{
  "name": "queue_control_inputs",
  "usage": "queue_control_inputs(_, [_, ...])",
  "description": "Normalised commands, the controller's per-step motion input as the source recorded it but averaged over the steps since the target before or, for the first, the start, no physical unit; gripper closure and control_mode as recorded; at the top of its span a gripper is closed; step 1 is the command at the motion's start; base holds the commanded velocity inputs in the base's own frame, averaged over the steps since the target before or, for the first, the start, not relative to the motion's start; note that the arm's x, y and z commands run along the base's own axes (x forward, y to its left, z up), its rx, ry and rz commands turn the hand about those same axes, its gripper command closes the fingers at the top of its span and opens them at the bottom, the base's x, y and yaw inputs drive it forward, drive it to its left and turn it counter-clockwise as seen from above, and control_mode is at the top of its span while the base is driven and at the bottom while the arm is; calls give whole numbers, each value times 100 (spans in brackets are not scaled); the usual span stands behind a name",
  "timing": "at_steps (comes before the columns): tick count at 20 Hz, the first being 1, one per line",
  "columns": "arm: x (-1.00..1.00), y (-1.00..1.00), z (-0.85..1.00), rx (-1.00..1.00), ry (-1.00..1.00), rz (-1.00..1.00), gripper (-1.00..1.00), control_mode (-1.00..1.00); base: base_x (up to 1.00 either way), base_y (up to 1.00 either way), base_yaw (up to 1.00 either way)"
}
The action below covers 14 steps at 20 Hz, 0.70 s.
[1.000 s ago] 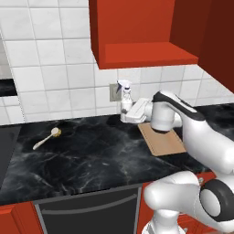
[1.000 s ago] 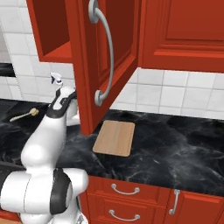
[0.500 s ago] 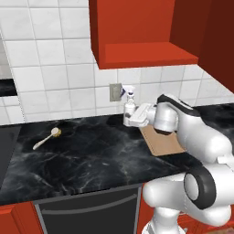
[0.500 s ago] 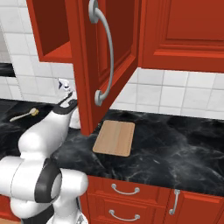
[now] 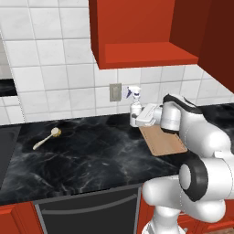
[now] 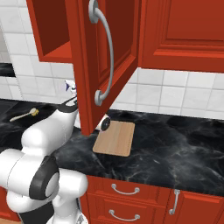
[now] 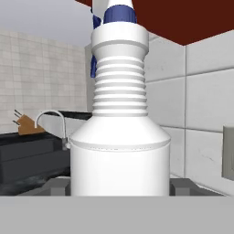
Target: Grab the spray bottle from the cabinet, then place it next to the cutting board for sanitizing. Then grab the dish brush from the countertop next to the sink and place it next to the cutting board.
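Tool (image 5: 136, 117) around spray bottle (image 5: 135, 106), cutting board (image 5: 163, 140) beside

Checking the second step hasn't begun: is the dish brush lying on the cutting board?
No, the dish brush lies on the black countertop far to the left of the cutting board.

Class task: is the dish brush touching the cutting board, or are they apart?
Apart. The left base view shows the dish brush far along the countertop from the cutting board.
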Motion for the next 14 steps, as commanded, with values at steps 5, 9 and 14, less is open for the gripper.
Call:
queue_control_inputs(5, [2, -18, -28, -3, -3, 0, 100, -100, 0, 0, 0])
queue_control_inputs(9, [11, -18, -31, 0, 0, 0, 100, -100, 0, 0, 0])
queue_control_inputs(14, [11, -18, -32, 0, 0, 0, 100, -100, 0, 0, 0])
